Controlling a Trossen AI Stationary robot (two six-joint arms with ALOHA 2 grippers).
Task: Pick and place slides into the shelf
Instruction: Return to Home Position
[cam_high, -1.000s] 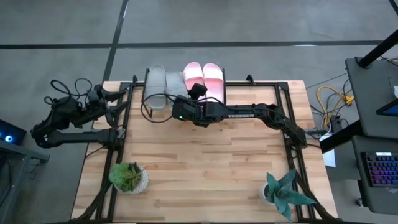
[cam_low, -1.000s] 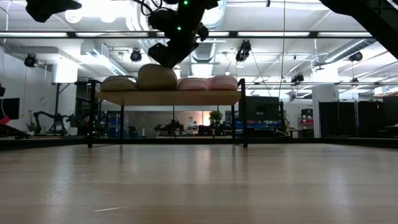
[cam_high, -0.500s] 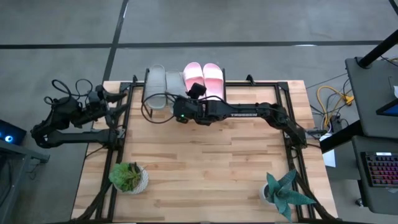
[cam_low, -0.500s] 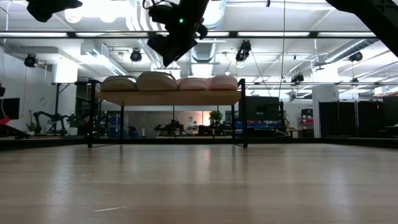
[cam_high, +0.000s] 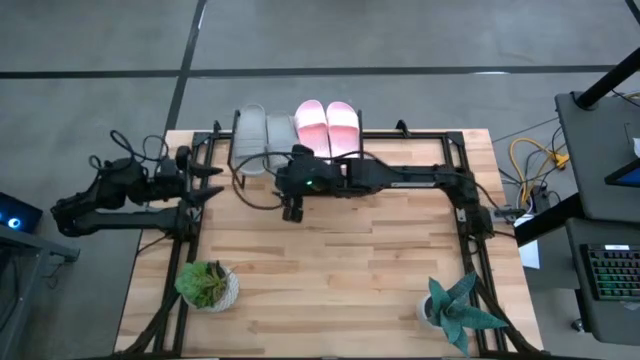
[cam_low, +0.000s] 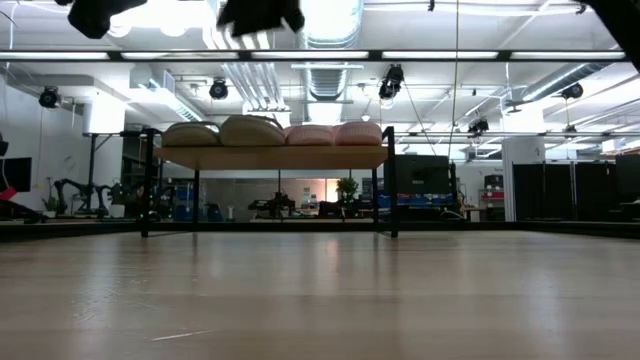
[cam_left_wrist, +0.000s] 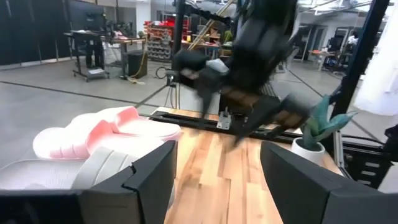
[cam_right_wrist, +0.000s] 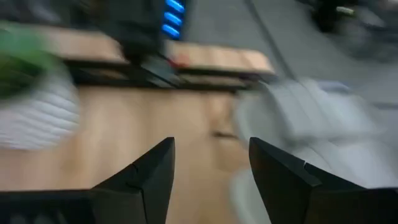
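All the slides lie side by side, soles down, on the shelf (cam_high: 297, 150) at the table's far edge: two grey slides (cam_high: 262, 140) on the left and two pink slides (cam_high: 328, 126) on the right. The low view shows them in a row on the plank, grey slides (cam_low: 222, 132) and pink slides (cam_low: 334, 133). My right gripper (cam_high: 290, 210) (cam_right_wrist: 211, 180) hangs open over the table just in front of the shelf, touching nothing. My left gripper (cam_high: 212, 182) (cam_left_wrist: 216, 180) is open at the table's left side, facing the slides (cam_left_wrist: 106, 130).
A potted plant (cam_high: 207, 284) stands near the table's near left corner and another potted plant (cam_high: 455, 305) near the near right corner. Bare wooden table top (cam_high: 340, 260) lies between them. A black frame (cam_high: 462, 210) runs along the table's sides.
My right gripper has risen off the right-hand grey slide, then swung away from the shelf toward the near edge, turning as it went. That slide now sits lower and flat on the plank. My left gripper has moved a little toward the table's right.
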